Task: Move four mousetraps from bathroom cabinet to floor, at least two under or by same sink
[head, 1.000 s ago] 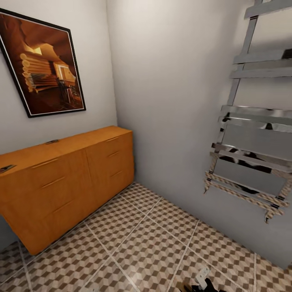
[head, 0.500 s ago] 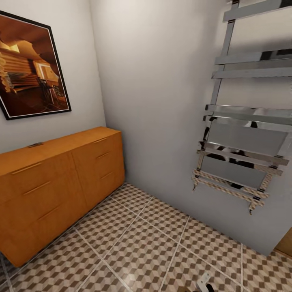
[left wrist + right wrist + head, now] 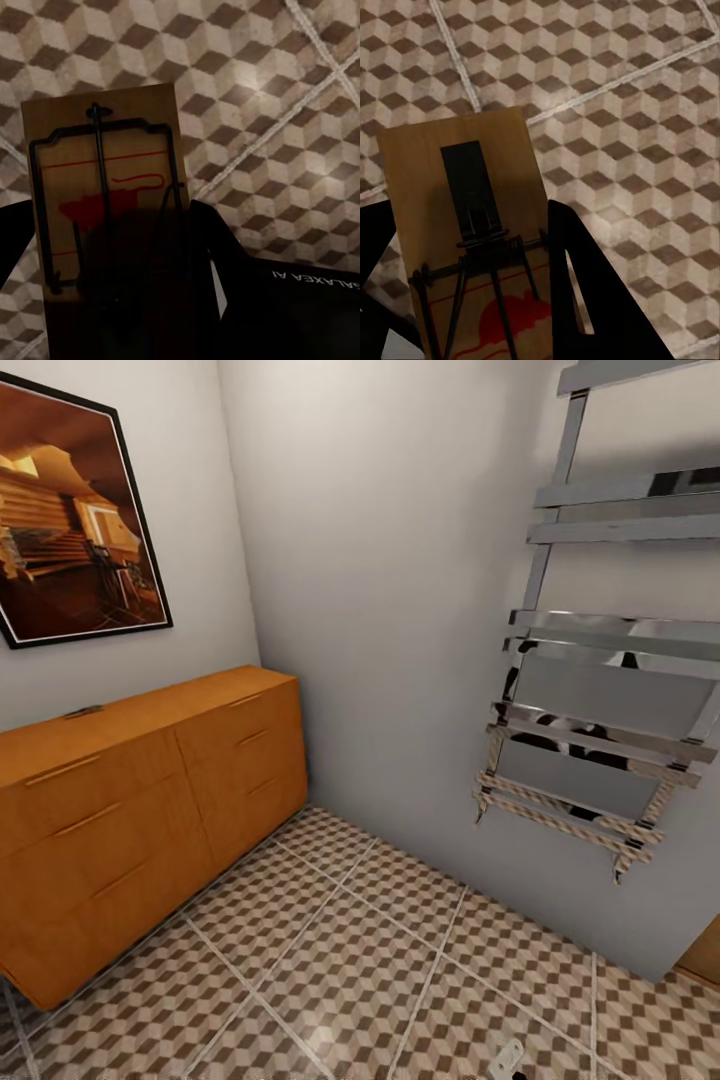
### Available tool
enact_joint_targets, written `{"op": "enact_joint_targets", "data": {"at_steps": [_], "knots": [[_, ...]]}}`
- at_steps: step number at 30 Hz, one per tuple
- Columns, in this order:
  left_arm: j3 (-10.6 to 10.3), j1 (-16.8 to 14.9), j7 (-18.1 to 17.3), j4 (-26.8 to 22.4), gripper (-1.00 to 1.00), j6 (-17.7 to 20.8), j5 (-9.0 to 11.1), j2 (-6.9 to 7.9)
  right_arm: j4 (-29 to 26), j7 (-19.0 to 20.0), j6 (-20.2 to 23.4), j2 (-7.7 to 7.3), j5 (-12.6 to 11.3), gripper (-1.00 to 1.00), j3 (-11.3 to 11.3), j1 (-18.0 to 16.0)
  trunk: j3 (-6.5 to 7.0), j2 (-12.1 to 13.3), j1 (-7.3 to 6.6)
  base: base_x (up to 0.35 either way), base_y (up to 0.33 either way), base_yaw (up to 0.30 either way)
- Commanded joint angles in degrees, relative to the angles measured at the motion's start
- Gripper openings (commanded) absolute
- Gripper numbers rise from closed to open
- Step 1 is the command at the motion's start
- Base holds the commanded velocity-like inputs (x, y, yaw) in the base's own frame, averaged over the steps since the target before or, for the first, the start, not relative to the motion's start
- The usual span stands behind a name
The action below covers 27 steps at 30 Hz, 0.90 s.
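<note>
Two traps are in hand: the left gripper point(image 3: 112, 247) is clamped on one trap point(image 3: 105, 157), and the right gripper point(image 3: 472, 255) is clamped on another point(image 3: 465, 187), both hanging above the cube-pattern floor point(image 3: 340, 970). From the head view, the orange cabinet point(image 3: 150, 780) sits along the left wall under a framed picture point(image 3: 70, 520), with a small dark thing on top point(image 3: 83, 711), too tiny to tell what. A chrome towel rack point(image 3: 610, 660) hangs on the right wall.
</note>
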Motion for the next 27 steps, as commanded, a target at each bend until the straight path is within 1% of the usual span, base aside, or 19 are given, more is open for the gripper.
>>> {"op": "enact_joint_targets", "data": {"at_steps": [1,27], "knots": [[-0.09,-0.07,-0.19,0.11,-1.00,0.09,0.28,0.01,0.08,0.24,-0.12,-0.02,-0.63,-1.00,0.43,-0.03,-0.15,-0.03,-0.01,0.000,0.000,0.000],[-0.09,-0.07,-0.19,0.11,-1.00,0.09,0.28,0.01,0.17,0.36,-0.04,-0.02,-0.71,-1.00,0.42,-0.02,-2.24,-0.03,-0.01,0.000,0.000,0.000]]}}
